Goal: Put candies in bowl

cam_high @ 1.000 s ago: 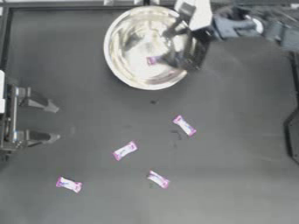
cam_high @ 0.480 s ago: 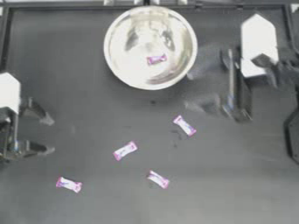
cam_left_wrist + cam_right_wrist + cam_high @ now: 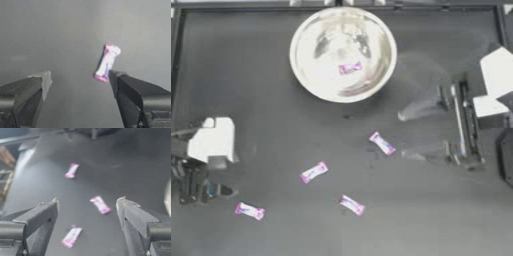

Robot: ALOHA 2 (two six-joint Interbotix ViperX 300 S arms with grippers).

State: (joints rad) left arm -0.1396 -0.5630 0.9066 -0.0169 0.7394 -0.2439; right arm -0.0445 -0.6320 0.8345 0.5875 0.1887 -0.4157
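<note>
Right claw [image 3: 425, 131] lower, seemingly beside candy [image 3: 382, 144].

I cannot read any text, label, brand or number in my three views. The candy wrappers [image 3: 382, 144] show only white, pink and blue-purple colour, with no print that I can make out, also on the one just beside my left gripper [image 3: 79, 76]. The bowl [image 3: 304, 75] has no marking that I can see.
</note>
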